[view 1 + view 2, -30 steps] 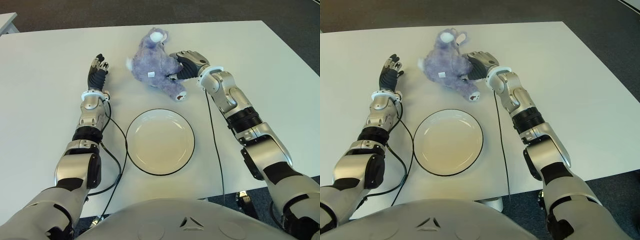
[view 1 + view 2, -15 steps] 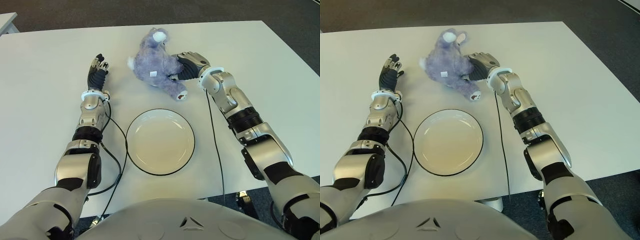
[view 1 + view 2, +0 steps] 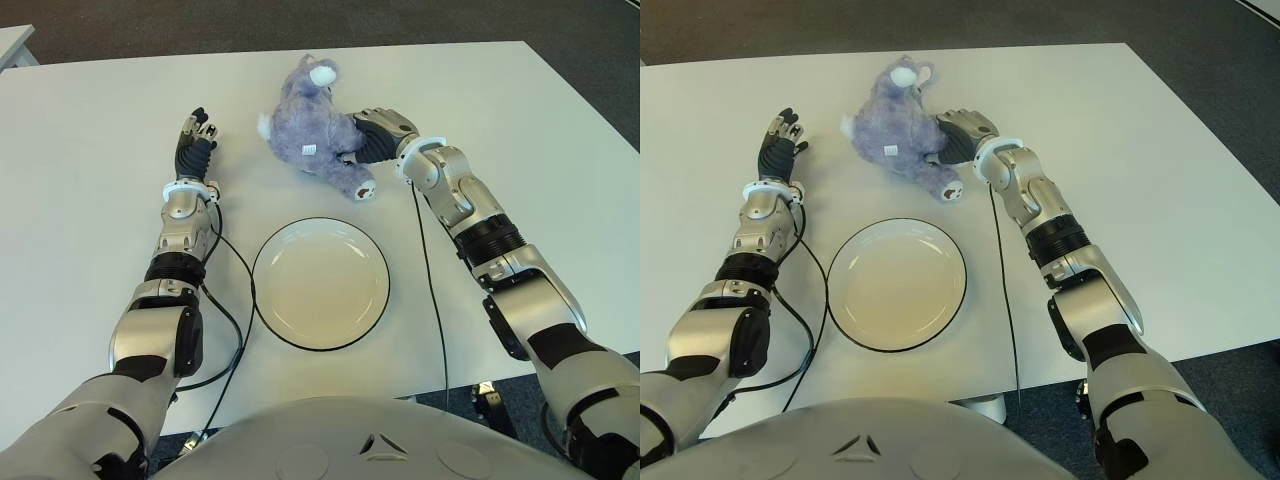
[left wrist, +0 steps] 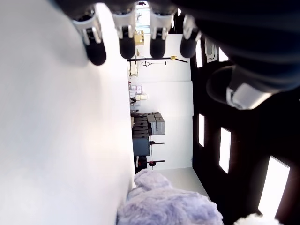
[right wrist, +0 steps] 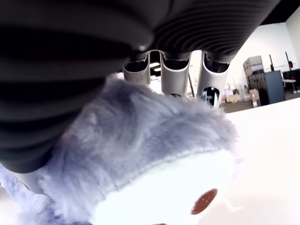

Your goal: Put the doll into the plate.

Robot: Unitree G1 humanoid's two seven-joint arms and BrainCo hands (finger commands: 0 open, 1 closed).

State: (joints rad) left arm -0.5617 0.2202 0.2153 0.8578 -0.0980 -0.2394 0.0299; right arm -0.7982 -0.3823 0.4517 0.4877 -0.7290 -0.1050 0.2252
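The right hand (image 3: 375, 133) has its fingers (image 5: 178, 75) wrapped around the leg of the fluffy purple doll (image 3: 315, 135), which lies on the bench (image 3: 520, 120) behind the empty plate (image 3: 320, 283), ready to be carried over, while the left hand (image 3: 195, 140) waits beside it with straight fingers holding nothing.

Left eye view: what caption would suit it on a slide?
Right hand grips the purple doll beyond the empty plate; left hand open.

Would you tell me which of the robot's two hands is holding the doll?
The right hand: its fingers are closed on the purple doll beyond the plate. The left hand is open, apart from the doll.
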